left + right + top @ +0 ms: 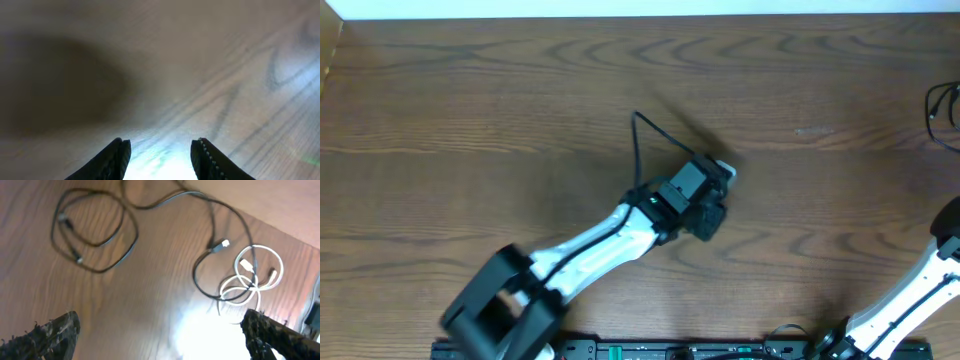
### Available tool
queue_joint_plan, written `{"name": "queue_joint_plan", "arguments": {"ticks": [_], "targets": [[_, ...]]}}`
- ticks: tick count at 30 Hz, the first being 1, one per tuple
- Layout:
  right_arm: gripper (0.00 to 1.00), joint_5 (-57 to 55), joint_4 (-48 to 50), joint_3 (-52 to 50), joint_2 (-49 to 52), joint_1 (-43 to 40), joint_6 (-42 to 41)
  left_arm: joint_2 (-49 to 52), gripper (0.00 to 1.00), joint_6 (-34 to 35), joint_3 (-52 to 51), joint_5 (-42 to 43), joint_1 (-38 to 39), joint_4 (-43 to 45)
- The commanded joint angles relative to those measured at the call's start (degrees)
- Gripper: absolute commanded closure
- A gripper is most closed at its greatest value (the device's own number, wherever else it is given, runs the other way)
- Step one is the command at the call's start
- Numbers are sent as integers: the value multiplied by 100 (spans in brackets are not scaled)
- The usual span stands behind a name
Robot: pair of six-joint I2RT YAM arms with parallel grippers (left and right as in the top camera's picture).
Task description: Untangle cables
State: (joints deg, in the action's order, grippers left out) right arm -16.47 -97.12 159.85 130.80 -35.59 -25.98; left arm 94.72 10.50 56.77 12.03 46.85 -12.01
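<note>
Left pincer: left gripper (161, 160), black toothed fingers (207, 159) parted a moderate way, nothing between them; held low over bare wood, about mid-table in the overhead view
Right pincer: right gripper (160, 325), spread wide to the bottom corners of its own wrist view, empty; it hangs above the cables and touches neither
Surface: dark brown wood-grain table (470, 100)
Cable, nearest: thin white cable (256, 275), wound in a few small loops just ahead of the right gripper's right-hand finger, plug ends lying within the coil
Tangle: thin black cable (210, 215) curls a loop beside the white coil and crosses over its loops; its pale plug end (222, 244) lies near the coil
Cable, farther: the black line runs on to a larger loose loop at the upper left of that view, well apart from the white coil
Overhead: only a scrap of black cable shows at the right edge, well apart from the left gripper
Step in hand: judged as choosing a grasp point; the cables overlap, no separation yet
Next move calls for: bringing the right gripper's tips right down to the wood on one outer white loop, clear of the crossing, then drawing it sideways; the left arm would need to travel over to pin the black line
Risk: both cables dragging together
</note>
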Motion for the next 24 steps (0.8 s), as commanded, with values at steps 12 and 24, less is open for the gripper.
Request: {"name": "queue_joint_plan", "arguments": {"ticks": [12, 24], "targets": [[1, 146, -22, -70, -837, 2175, 549, -2800, 55, -79, -28, -1290, -1622, -1646], [1, 162, -20, -1261, -835, 3545, 570, -3633, 42, -74, -28, -1270, -3379, -2037]]}}
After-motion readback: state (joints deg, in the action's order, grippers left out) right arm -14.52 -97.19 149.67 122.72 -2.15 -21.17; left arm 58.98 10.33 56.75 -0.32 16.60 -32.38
